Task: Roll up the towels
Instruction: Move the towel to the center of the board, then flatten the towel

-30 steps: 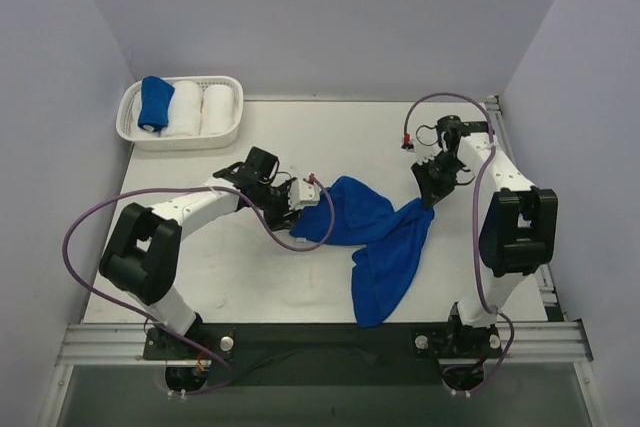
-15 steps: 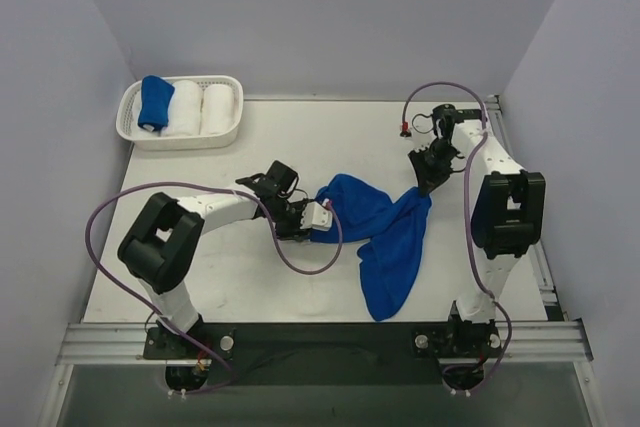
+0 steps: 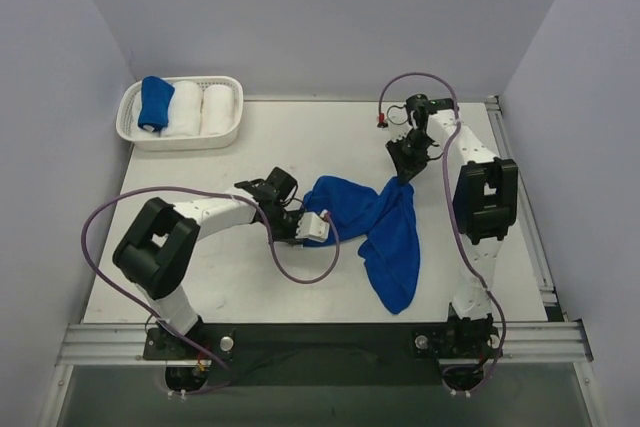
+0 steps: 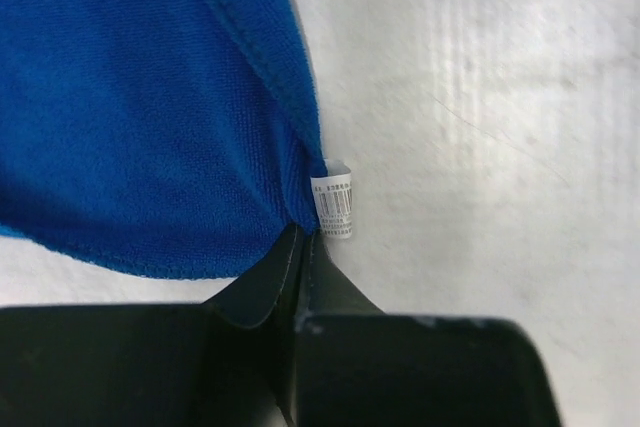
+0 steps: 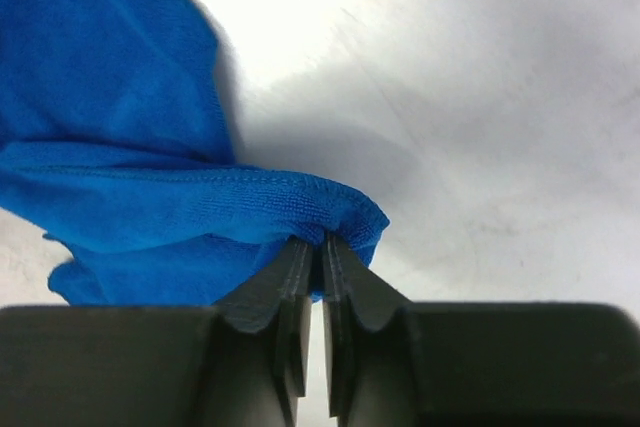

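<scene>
- Since earlier, left gripper (image 4: 300,237) clamped shut and right gripper (image 5: 318,242) swung leftward.
- Upper left, white plastic basket (image 3: 180,142) held one rolled blue cloth towel (image 3: 155,102).
- Centre, crumpled royal-blue cloth towel (image 3: 385,232) lay unrolled, both grippers pinching its edges.

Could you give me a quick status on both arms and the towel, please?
Left gripper shut on blue towel at its tagged corner. Right gripper shut on another edge. Towel bunched on table, not yet rolled. Nothing blocking.
</scene>
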Tool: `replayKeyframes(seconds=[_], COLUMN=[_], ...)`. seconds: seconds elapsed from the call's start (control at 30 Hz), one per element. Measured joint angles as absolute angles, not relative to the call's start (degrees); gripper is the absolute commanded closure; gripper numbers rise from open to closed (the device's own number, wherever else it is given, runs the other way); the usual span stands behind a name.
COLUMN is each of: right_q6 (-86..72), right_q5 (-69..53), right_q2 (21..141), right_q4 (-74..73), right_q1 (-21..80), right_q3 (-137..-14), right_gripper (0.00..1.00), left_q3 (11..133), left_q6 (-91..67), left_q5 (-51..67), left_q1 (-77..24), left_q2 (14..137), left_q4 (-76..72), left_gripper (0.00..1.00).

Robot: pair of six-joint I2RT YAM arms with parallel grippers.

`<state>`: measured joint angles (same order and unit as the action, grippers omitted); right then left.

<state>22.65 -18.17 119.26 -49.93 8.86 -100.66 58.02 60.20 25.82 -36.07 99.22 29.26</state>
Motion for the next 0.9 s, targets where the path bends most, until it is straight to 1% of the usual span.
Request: replayKeyframes(seconds=[0.03,0.1,0.13,0.23,0.3,0.4,0.43,0.53,0.6,0.67,0.73,0.9], right_q6=[22.4,21.8,21.6,20.8,20.6,20.6,20.6,20.7,20.8,20.8,20.5,19.3], right_q5=[-18.1,-18.0,-18.0,-18.3,-18.8,-19.4,-19.6,-20.4,-21.3,-22.1,-22.9,-23.2], right_q2=[120.2,121.8,122.4,122.3,121.3,116.4,113.6,104.4,97.6,93.1,91.2,94.3], right_q4=[-50.0,-49.9,-49.8,-49.7,-49.4,-49.2,-49.1,-49.7,-50.4,-50.5,-50.7,-49.1], right_q1=[9.7,11.5,12.3,14.2,14.7,13.7,13.0,11.3,11.4,13.7,17.7,27.6], right_q3=[-101.7,-103.5,-104.1,-104.4,-103.9,-99.9,-97.8,-92.4,-89.0,-86.3,-84.1,-80.6], right_gripper=[0.78,0.68,0.57,0.46,0.45,0.48,0.52,0.60,0.62,0.63,0.64,0.65], left_q3=[57.5,56.6,56.1,54.1,53.4,54.2,55.2,61.1,67.3,72.9,77.7,85.2], left_q6=[59.9,57.9,56.6,52.0,48.5,43.4,41.7,36.0,31.7,27.9,23.9,14.9], left_q5=[25.5,25.0,24.9,25.3,26.4,29.1,30.2,35.0,37.8,40.1,42.2,44.2], left_q1=[-36.1,-36.0,-35.8,-34.6,-32.3,-26.7,-24.4,-18.5,-16.0,-14.3,-12.3,-4.9], left_q2=[98.5,97.2,96.4,94.1,93.1,92.6,92.6,92.7,92.9,93.9,95.7,104.4], left_q4=[30.5,33.4,34.9,40.0,43.7,48.4,49.6,53.2,53.8,53.6,53.5,52.2], left_gripper=[1.00,1.00,1.00,1.00,1.00,1.00,1.00,1.00,1.00,1.00,1.00,1.00])
